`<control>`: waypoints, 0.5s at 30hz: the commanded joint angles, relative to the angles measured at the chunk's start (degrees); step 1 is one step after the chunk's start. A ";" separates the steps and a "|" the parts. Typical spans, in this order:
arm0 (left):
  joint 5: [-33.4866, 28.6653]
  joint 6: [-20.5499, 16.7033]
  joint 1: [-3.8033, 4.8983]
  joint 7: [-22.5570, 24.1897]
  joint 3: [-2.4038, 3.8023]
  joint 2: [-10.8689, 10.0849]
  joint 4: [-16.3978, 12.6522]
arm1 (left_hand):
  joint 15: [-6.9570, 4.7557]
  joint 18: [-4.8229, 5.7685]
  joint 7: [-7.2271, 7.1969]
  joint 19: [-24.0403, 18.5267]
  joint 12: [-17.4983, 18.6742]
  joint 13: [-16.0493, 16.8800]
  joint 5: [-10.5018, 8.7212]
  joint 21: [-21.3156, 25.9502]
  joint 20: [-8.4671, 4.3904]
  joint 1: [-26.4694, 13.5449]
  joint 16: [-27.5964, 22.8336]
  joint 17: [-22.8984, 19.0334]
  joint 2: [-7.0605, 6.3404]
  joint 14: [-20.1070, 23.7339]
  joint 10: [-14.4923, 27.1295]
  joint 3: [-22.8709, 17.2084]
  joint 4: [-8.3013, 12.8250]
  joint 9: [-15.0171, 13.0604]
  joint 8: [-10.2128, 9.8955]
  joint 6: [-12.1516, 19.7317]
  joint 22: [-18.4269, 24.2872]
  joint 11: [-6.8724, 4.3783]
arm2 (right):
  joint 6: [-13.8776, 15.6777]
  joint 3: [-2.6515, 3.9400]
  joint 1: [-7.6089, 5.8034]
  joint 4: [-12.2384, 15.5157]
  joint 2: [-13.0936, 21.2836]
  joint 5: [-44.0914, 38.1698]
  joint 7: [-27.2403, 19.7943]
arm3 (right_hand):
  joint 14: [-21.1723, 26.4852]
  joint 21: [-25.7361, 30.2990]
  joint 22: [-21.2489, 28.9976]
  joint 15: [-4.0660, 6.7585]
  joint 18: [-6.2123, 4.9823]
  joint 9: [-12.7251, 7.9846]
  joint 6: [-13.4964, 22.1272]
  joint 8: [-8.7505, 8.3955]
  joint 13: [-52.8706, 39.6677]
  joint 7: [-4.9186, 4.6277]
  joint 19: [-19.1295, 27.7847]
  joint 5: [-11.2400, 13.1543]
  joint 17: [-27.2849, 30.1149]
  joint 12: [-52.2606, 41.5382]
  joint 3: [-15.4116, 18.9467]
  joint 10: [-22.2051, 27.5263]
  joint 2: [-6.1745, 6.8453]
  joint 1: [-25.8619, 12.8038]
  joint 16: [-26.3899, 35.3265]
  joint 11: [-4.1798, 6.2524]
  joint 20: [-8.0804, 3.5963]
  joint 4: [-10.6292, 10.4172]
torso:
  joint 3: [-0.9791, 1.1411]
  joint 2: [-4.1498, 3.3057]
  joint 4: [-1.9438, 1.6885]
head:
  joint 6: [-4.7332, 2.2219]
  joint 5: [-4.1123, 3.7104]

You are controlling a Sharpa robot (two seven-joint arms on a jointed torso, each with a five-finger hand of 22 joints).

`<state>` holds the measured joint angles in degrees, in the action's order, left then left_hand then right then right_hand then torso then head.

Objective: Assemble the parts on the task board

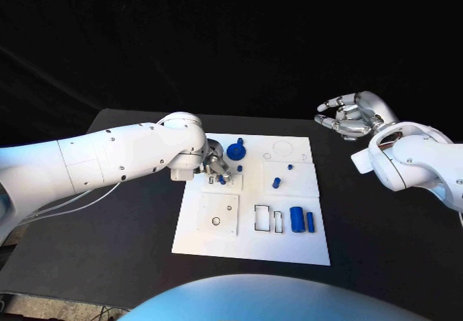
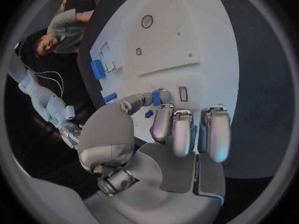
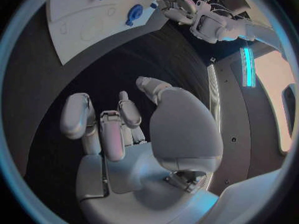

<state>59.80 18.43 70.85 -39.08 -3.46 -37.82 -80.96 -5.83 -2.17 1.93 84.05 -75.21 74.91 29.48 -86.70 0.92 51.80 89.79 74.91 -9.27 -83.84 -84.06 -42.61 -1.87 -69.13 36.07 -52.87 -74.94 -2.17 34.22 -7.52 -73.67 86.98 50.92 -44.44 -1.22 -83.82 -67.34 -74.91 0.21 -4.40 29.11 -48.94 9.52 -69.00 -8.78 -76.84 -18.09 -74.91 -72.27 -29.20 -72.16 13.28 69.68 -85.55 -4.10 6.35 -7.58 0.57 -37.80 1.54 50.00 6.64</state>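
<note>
The white task board (image 1: 251,231) lies in the middle of the black table. My left hand (image 1: 218,164) hangs over its far left part, fingers curled down, and its thumb and a finger (image 2: 164,98) pinch a small blue part (image 2: 156,98). A round blue part (image 1: 236,150) sits just beyond that hand, and small blue pegs (image 1: 277,181) stand near the board's middle. Two blue cylinders (image 1: 297,219) lie at the near right. My right hand (image 1: 351,116) hovers off the board above the table's far right, fingers loosely bent and apart, holding nothing.
Empty outlined slots (image 1: 268,219) and a square plate with a hole (image 1: 219,214) mark the board's near half. Black table (image 1: 116,227) surrounds the board on all sides. My right forearm (image 1: 415,164) crosses the table's right side.
</note>
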 commanded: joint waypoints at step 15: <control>0.55 2.73 -0.81 -0.76 -0.69 0.26 0.16 | -0.63 1.21 -1.26 3.67 -0.12 3.85 -5.98 -0.19 -0.81 -3.06 0.21 15.09 -0.42 -6.16 -0.60 -0.58 0.92 0.79 0.14 -0.38 -12.72 -0.70 | 0.18 0.01 0.01 0.17 0.08 -0.44 -0.34 | -3.14 0.41 -3.13 -0.30 -0.96 0.09 0.33 0.34 0.20 -0.06 0.46 -0.23 -5.34 -0.10 -0.35 0.41 0.12 -0.65 0.28 -0.02 -0.08 0.00 | 0.01 0.00 0.00 | 0.00 -0.18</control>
<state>60.56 18.60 70.85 -39.10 -3.52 -37.75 -80.83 -6.04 -1.62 1.20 84.04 -75.21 74.91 23.82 -86.70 0.50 49.25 89.79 74.91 -9.71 -84.05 -84.06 -43.43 -0.75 -68.42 36.27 -53.60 -74.93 -2.57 34.34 -7.52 -73.67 87.05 50.99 -44.44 -1.22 -83.82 -67.11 -74.90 0.21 -4.40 29.15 -48.94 9.52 -68.85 -8.78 -76.84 -18.09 -74.90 -72.27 -29.19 -72.16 13.28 69.68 -85.55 -4.10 6.35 -7.58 0.58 -37.78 1.54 50.00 6.51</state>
